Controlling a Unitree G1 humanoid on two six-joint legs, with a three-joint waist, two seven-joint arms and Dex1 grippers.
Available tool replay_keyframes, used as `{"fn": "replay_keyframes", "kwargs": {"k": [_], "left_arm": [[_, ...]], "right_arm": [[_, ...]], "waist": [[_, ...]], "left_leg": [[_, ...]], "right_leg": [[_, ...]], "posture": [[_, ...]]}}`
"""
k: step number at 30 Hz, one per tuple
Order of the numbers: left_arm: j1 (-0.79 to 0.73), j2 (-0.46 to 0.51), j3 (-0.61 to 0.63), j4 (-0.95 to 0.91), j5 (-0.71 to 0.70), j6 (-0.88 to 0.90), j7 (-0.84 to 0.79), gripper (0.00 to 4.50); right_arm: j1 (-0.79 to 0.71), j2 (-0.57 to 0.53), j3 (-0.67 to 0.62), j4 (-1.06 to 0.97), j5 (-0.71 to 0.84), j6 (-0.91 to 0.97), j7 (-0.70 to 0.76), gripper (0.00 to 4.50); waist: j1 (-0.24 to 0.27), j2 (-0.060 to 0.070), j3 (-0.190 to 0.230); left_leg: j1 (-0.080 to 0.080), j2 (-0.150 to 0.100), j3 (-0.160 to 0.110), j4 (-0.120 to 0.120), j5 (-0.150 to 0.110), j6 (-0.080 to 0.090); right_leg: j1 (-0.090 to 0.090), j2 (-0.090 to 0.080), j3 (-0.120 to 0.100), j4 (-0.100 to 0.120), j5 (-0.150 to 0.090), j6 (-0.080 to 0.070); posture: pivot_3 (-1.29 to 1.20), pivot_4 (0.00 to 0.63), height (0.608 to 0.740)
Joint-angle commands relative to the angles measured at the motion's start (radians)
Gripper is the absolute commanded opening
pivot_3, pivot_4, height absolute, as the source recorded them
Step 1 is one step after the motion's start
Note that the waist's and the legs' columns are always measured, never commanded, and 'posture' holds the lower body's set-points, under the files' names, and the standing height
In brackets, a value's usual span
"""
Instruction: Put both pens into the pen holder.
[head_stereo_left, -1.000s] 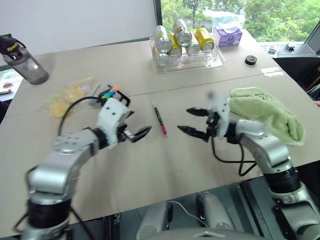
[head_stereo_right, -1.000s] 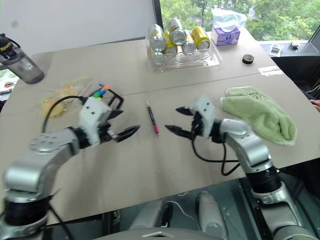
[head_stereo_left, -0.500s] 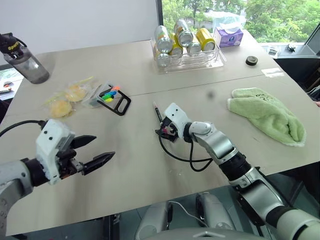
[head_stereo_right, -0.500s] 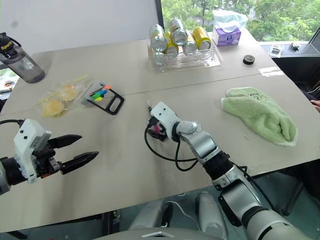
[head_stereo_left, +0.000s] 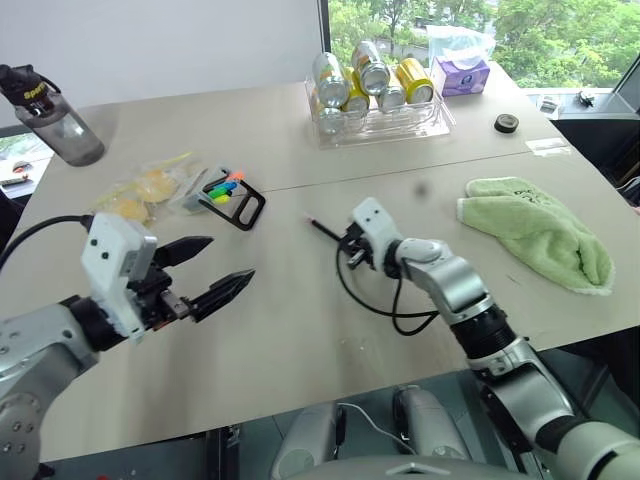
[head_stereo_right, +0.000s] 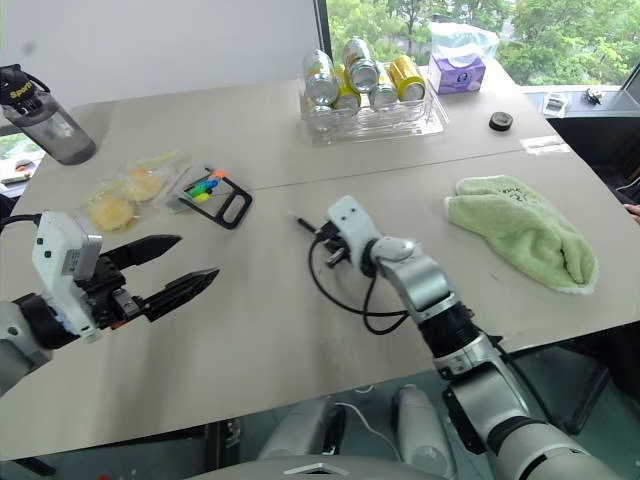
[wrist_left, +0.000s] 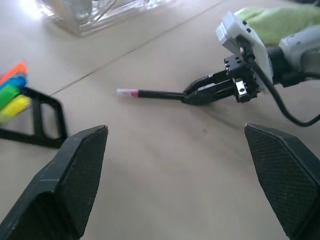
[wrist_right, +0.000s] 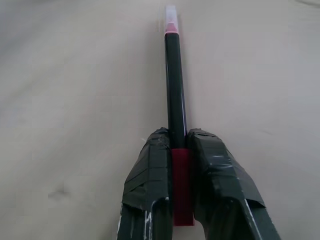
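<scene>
The right tool (wrist_right: 181, 150) is clenched on the pink end of the black pen (wrist_right: 175, 95); in its wrist view both taped fingers (wrist_right: 150, 175) press the pen's sides, and the shaft runs straight out past the tips to a pale pink-and-white end. From the head views this tool (head_stereo_left: 349, 243) sits near the middle of the table (head_stereo_left: 300, 330), with the pen (head_stereo_left: 325, 228) jutting from it toward ten o'clock, low over the tabletop; whether its far tip touches the surface cannot be told. The left wrist view shows the same pen (wrist_left: 155, 94) lying nearly level, held at one end.

The left tool (head_stereo_left: 210, 270) hangs released at about eight o'clock from the pen, well apart from it, its two black fingers (head_stereo_left: 222, 288) spread wide and holding nothing.

The pen holder (head_stereo_left: 228, 196) lies on the table at roughly ten o'clock from the right tool, with green, yellow, blue and orange marker tips showing. Just beside it, further toward nine o'clock, is a clear bag of yellowish snacks (head_stereo_left: 140, 190).

At twelve o'clock stands a clear tray of cans (head_stereo_left: 375, 95). A green towel (head_stereo_left: 535, 235) lies at three o'clock, and a dark water bottle (head_stereo_left: 45, 115) stands at the far ten o'clock corner
</scene>
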Motion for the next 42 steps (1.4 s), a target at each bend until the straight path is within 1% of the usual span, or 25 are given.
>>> {"fn": "replay_keyframes", "kwargs": {"k": [1,4,5,7,10,15,18,22,25,26,27,28,29,30,31,32,33,34,37,38,40,41,42], "left_arm": [[-0.093,-0.141,-0.113,0.05,-0.037,-0.052,0.148,4.5],[-0.178,-0.307,-0.166,0.141,-0.054,-0.08,0.29,4.5],[-0.202,-0.358,-0.182,0.167,-0.078,-0.088,0.318,4.5],[-0.238,-0.425,-0.202,0.198,-0.132,-0.096,0.358,4.5],[-0.289,-0.474,-0.219,0.232,-0.209,-0.114,0.395,4.5],[-0.331,-0.467,-0.266,0.238,-0.285,-0.118,0.422,4.5],[-0.337,-0.461,-0.282,0.231,-0.338,-0.13,0.433,3.66],[-0.315,-0.436,-0.3,0.216,-0.375,-0.147,0.437,1.67],[-0.315,-0.426,-0.3,0.202,-0.415,-0.162,0.441,0.61],[-0.314,-0.421,-0.301,0.2,-0.426,-0.169,0.445,0.16],[-0.312,-0.414,-0.304,0.197,-0.434,-0.176,0.45,0.02],[-0.313,-0.406,-0.307,0.198,-0.431,-0.184,0.452,0.02],[-0.313,-0.399,-0.311,0.198,-0.428,-0.192,0.453,0.02],[-0.314,-0.391,-0.315,0.196,-0.42,-0.201,0.452,0.02],[-0.319,-0.382,-0.322,0.194,-0.402,-0.214,0.449,0.02],[-0.327,-0.37,-0.333,0.191,-0.361,-0.234,0.439,0.02],[-0.339,-0.354,-0.352,0.195,-0.28,-0.274,0.43,0.02],[-0.353,-0.335,-0.369,0.204,-0.201,-0.314,0.423,0.02],[-0.382,-0.302,-0.406,0.218,-0.054,-0.4,0.4,0.02],[-0.4,-0.259,-0.443,0.231,0.05,-0.434,0.396,0.02],[-0.437,-0.113,-0.565,0.246,0.286,-0.471,0.366,0.02],[-0.46,-0.052,-0.616,0.256,0.377,-0.486,0.349,0.02],[-0.498,-0.012,-0.644,0.273,0.445,-0.493,0.357,0.02]], "right_arm": [[0.026,-0.011,-0.073,-0.172,0.126,-0.058,0.103,0.0],[0.072,-0.013,-0.099,-0.272,0.205,-0.124,0.171,0.0],[0.09,-0.022,-0.091,-0.299,0.225,-0.171,0.216,0.0],[0.117,-0.041,-0.071,-0.334,0.237,-0.214,0.254,0.0],[0.137,-0.045,-0.059,-0.362,0.261,-0.218,0.263,0.0],[0.15,-0.052,-0.064,-0.398,0.315,-0.197,0.274,0.0],[0.157,-0.071,-0.055,-0.398,0.313,-0.203,0.273,0.0],[0.156,-0.078,-0.053,-0.39,0.314,-0.208,0.258,0.0],[0.147,-0.072,-0.056,-0.372,0.306,-0.214,0.241,0.0],[0.142,-0.069,-0.06,-0.362,0.306,-0.211,0.233,0.0],[0.136,-0.067,-0.065,-0.353,0.311,-0.201,0.227,0.0],[0.127,-0.067,-0.07,-0.34,0.311,-0.195,0.222,0.0],[0.121,-0.068,-0.074,-0.332,0.311,-0.191,0.217,1.04],[0.119,-0.071,-0.076,-0.331,0.311,-0.186,0.212,1.34],[0.119,-0.077,-0.077,-0.332,0.309,-0.183,0.208,1.88],[0.121,-0.087,-0.078,-0.331,0.301,-0.186,0.203,2.28],[0.129,-0.114,-0.097,-0.335,0.314,-0.179,0.219,2.42],[0.135,-0.141,-0.121,-0.333,0.325,-0.181,0.237,2.42],[0.139,-0.201,-0.177,-0.325,0.357,-0.182,0.273,2.42],[0.143,-0.24,-0.202,-0.33,0.383,-0.168,0.302,2.42],[0.152,-0.325,-0.236,-0.351,0.443,-0.122,0.379,2.42],[0.155,-0.357,-0.249,-0.357,0.461,-0.118,0.408,2.42],[0.147,-0.38,-0.271,-0.354,0.484,-0.111,0.422,2.42]], "waist": [[-0.003,-0.001,0.0],[-0.012,-0.001,-0.001],[-0.013,-0.002,-0.001],[-0.017,-0.002,-0.001],[-0.018,-0.002,-0.001],[-0.02,-0.002,-0.001],[-0.019,-0.002,-0.001],[-0.019,-0.002,-0.001],[-0.018,-0.002,-0.001],[-0.017,-0.002,-0.001],[-0.015,-0.002,-0.001],[-0.014,-0.002,-0.001],[-0.014,-0.002,-0.001],[-0.013,-0.002,-0.001],[-0.013,-0.002,-0.001],[-0.01,-0.002,-0.001],[-0.009,-0.002,-0.001],[-0.008,-0.002,-0.001],[0.007,-0.002,-0.001],[0.008,-0.002,-0.001],[0.007,-0.003,-0.001],[0.006,-0.003,-0.001],[0.005,-0.002,0.0]], "left_leg": [[-0.001,0.0,-0.001,0.0,0.0,0.0],[-0.001,0.001,0.0,0.0,0.0,0.0],[0.0,0.001,0.0,0.0,0.0,0.0],[-0.001,0.001,0.0,0.001,0.0,0.0],[-0.001,0.001,0.0,0.002,0.0,0.0],[0.0,0.001,0.0,0.002,0.0,0.0],[0.0,0.0,0.0,0.002,0.0,0.0],[0.0,0.0,0.0,0.002,0.0,0.0],[0.0,0.001,0.0,0.002,0.0,0.0],[0.0,0.001,0.0,0.002,0.0,0.0],[0.0,0.0,0.0,0.002,0.0,0.0],[0.0,0.0,0.0,0.002,0.0,0.0],[0.0,0.0,0.0,0.002,0.0,0.0],[0.0,0.0,0.0,0.002,0.0,0.0],[0.0,0.0,0.0,0.002,0.0,0.0],[0.0,0.0,0.0,0.002,0.0,0.0],[0.0,0.0,0.0,0.002,0.0,0.0],[0.0,0.0,0.001,0.002,0.0,0.0],[-0.001,0.0,0.001,0.002,0.0,0.0],[-0.001,0.0,0.001,0.002,0.0,0.0],[-0.001,0.0,0.001,0.001,0.0,0.0],[-0.001,0.0,0.0,0.001,0.0,0.0],[-0.002,0.0,0.0,0.0,0.0,0.0]], "right_leg": [[0.0,0.0,-0.001,0.0,0.0,0.0],[-0.001,0.001,0.0,0.001,0.0,0.0],[0.0,0.001,0.0,0.001,0.0,0.0],[0.0,0.001,0.0,0.0,0.0,0.0],[0.0,0.0,0.0,0.001,0.0,0.0],[0.0,0.001,0.001,0.002,0.0,0.0],[0.0,0.001,0.001,0.002,0.0,0.0],[-0.001,0.001,0.001,0.002,0.0,0.0],[-0.001,0.001,0.001,0.002,0.0,0.0],[-0.001,0.001,0.001,0.002,0.0,0.0],[0.0,0.001,0.001,0.002,0.0,0.0],[0.0,0.001,0.001,0.002,0.0,0.0],[0.0,0.001,0.001,0.002,0.0,0.0],[0.0,0.001,0.001,0.002,0.0,0.0],[0.0,0.001,0.001,0.002,0.0,0.0],[0.0,0.001,0.001,0.002,0.0,0.0],[-0.001,0.001,0.001,0.002,0.0,0.0],[-0.001,0.001,0.001,0.001,0.0,0.0],[0.0,0.001,0.001,0.001,0.0,0.0],[0.0,0.0,0.001,0.0,0.0,0.0],[0.0,0.001,0.001,-0.001,0.0,0.0],[0.0,0.001,0.0,-0.001,0.0,0.0],[0.0,0.001,0.0,-0.001,0.0,0.0]], "posture": [[0.0,0.15,0.739],[0.0,0.15,0.739],[0.0,0.15,0.739],[0.0,0.15,0.739],[0.0,0.15,0.739],[0.0,0.15,0.739],[0.0,0.15,0.739],[0.0,0.15,0.739],[0.0,0.15,0.739],[0.0,0.15,0.739],[0.0,0.15,0.739],[0.0,0.15,0.739],[0.0,0.15,0.739],[0.0,0.15,0.739],[0.0,0.15,0.739],[0.0,0.15,0.739],[0.0,0.15,0.739],[0.0,0.15,0.739],[0.0,0.15,0.739],[0.0,0.15,0.739],[0.0,0.15,0.739],[0.0,0.15,0.739],[0.0,0.15,0.739]]}}
